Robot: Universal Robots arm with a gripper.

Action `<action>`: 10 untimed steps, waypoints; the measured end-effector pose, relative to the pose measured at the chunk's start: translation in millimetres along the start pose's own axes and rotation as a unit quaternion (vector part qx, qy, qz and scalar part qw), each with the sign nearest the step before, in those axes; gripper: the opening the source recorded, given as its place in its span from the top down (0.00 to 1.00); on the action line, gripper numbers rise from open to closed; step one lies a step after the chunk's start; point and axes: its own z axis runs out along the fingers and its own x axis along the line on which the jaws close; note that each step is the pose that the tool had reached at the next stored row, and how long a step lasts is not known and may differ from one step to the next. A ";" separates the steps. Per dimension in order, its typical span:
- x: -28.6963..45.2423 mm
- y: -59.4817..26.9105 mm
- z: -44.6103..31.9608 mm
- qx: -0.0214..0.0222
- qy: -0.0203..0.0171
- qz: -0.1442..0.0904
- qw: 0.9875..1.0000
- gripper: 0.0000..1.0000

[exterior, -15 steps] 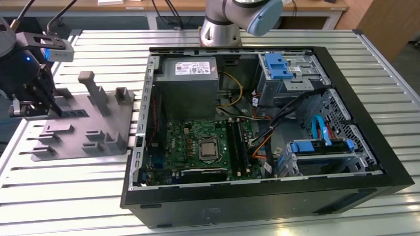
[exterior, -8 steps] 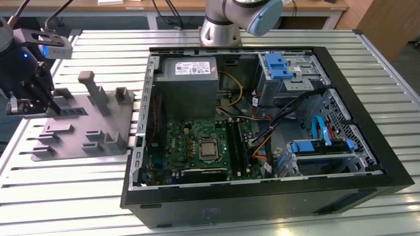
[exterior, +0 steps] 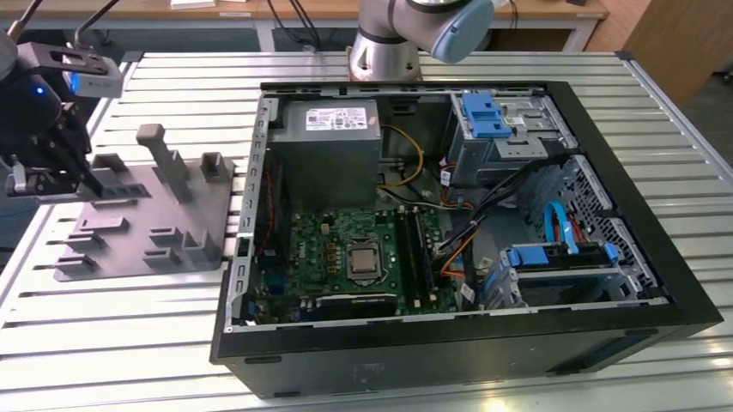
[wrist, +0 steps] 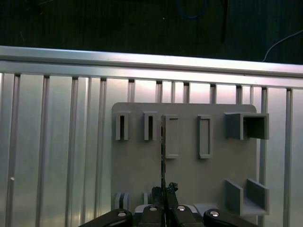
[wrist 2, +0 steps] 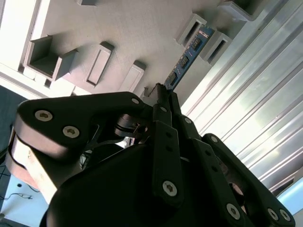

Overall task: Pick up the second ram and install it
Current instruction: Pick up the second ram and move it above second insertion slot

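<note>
Robotics lab, slotted alu bench (exterior: 115, 360), arm base (exterior: 384, 53) on it, opened PC case (exterior: 458, 348) (desks (exterior: 137, 10) behind)

Grey peg tray (exterior: 126, 249) flat on slatted aluminium table (exterior: 115, 343), at the exterior view's left of open black PC case (exterior: 458, 352). Inside: green motherboard (exterior: 315, 249), silver CPU socket (exterior: 363, 260), grey power supply (exterior: 332, 142), yellow wires (exterior: 414, 159) beside the supply, blue drive caddy (exterior: 487, 116), blue cable (exterior: 558, 219), probably SATA.
</note>
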 end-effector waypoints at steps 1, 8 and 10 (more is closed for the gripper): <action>-0.1 0.0 -1.1 0.000 0.000 0.000 1.000 0.86; -0.6 0.1 -9.0 0.000 -0.001 0.000 1.000 0.86; -0.8 0.1 -11.2 0.000 -0.001 0.000 1.000 0.86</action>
